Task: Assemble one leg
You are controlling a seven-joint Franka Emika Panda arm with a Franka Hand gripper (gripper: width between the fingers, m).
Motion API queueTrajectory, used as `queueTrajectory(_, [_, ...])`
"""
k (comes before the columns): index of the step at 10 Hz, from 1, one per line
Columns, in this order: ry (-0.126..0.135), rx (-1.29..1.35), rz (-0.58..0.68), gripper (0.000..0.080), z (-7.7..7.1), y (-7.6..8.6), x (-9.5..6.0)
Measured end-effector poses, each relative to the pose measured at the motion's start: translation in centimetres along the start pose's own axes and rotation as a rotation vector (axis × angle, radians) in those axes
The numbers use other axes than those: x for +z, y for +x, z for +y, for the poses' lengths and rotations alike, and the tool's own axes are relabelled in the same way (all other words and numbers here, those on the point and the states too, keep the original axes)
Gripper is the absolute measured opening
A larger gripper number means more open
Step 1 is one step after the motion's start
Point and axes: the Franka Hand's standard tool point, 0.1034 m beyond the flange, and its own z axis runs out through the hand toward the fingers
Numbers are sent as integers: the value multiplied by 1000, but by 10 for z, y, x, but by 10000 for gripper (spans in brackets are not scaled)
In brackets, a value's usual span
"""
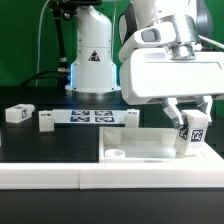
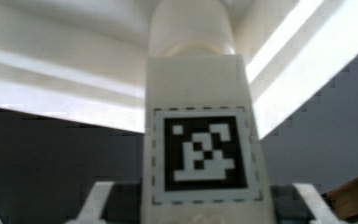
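Observation:
My gripper (image 1: 193, 120) is shut on the leg (image 1: 193, 136), a small white block with a black-and-white tag. It holds the leg by its upper end, a little tilted, at the right end of the large white panel (image 1: 140, 146). In the wrist view the leg (image 2: 204, 110) runs away from me between my fingers (image 2: 101, 202), its far tip over the white panel (image 2: 51, 85). I cannot tell whether the tip touches the panel. A round socket (image 1: 115, 153) shows at the panel's near left corner.
The marker board (image 1: 88, 116) lies behind the panel. Loose white tagged blocks lie at the exterior view's left (image 1: 18, 113), beside the board (image 1: 46, 121) and at its right end (image 1: 128, 117). The robot's base (image 1: 92, 55) stands at the back.

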Motion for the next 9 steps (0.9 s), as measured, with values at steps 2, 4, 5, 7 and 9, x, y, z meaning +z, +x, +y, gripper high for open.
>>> queueTrajectory(2, [0, 0, -1, 370, 0, 0, 0])
queueTrajectory(4, [0, 0, -1, 619, 0, 0, 0])
queueTrajectory(5, [0, 0, -1, 619, 0, -1, 0])
queueTrajectory(7, [0, 0, -1, 648, 0, -1, 0])
queueTrajectory(9, [1, -7, -19, 649, 3, 2, -3])
